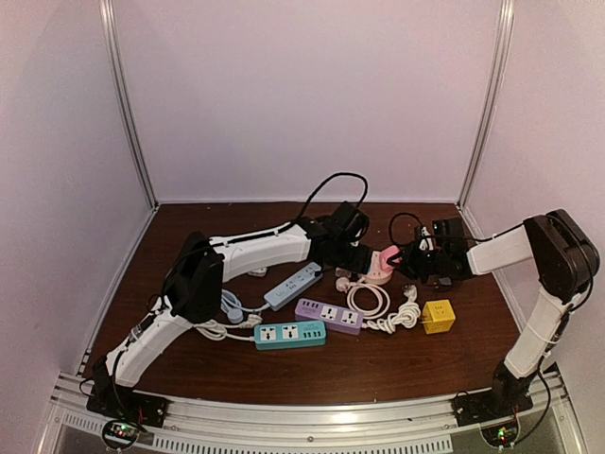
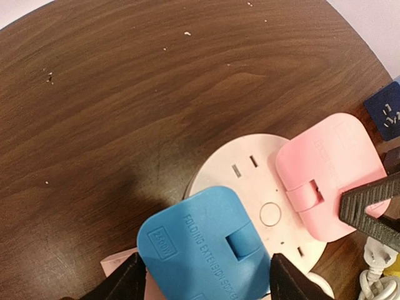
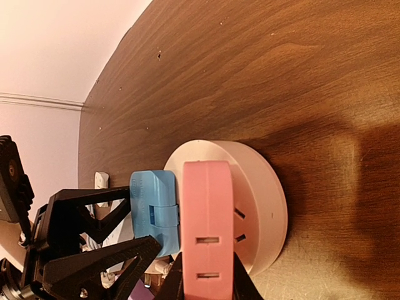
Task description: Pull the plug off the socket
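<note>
Nearest my bases lie a teal power strip, a purple power strip, a yellow cube adapter and a coil of white cable. None is in hand, but the cable lies just beside the work. If it snags, it may drag.

Past these, mid-counter, sits the round socket with two plugs seated in its face.
- My left pincer is open around the blue plug, one finger on each flank.
- My right pincer is clenched on the pink plug, low on its sides.

Risks, as I judge them:
- The socket is light and nothing pins it. A pull on the pink plug could lift it off the counter unless my left closes and holds firm.
- If my left closes but then yields, the blue plug may come out instead.
- My right grip is on smooth plastic and could slip.
- My two pincers work very near each other, so a skewed pull risks contact.

Beyond the socket I see only bare counter.
</note>
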You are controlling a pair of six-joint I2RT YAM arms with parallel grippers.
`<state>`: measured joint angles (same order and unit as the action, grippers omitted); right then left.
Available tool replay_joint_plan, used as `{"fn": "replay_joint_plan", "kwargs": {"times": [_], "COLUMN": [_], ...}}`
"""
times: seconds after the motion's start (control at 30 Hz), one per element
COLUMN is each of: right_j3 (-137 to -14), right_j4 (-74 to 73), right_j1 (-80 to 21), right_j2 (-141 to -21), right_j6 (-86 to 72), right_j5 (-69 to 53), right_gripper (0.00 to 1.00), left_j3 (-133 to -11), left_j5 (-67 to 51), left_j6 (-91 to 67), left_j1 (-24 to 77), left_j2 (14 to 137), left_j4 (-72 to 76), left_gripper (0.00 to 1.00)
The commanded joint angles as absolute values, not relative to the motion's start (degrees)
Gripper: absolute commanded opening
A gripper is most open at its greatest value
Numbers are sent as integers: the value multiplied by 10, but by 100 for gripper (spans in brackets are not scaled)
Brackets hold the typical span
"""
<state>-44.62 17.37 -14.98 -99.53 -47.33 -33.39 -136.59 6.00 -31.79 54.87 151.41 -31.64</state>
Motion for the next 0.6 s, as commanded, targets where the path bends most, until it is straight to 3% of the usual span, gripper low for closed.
{"fn": "replay_joint_plan", "kwargs": {"times": [0.0, 0.57], "right_j3": [-437, -381], "right_j4": [177, 206], "right_j1": [-153, -155], "right_j2": [-966, -962], "right_j6": [-474, -495], "right_j5": [-354, -353], "right_gripper": [8, 6], "left_j3": [-1371, -1348], "left_j5": [99, 6], "left_j6": [-301, -365], "left_j1": [545, 544], "left_j2": [1505, 1476], "left_j4": [-365, -338], "left_gripper": [68, 46]}}
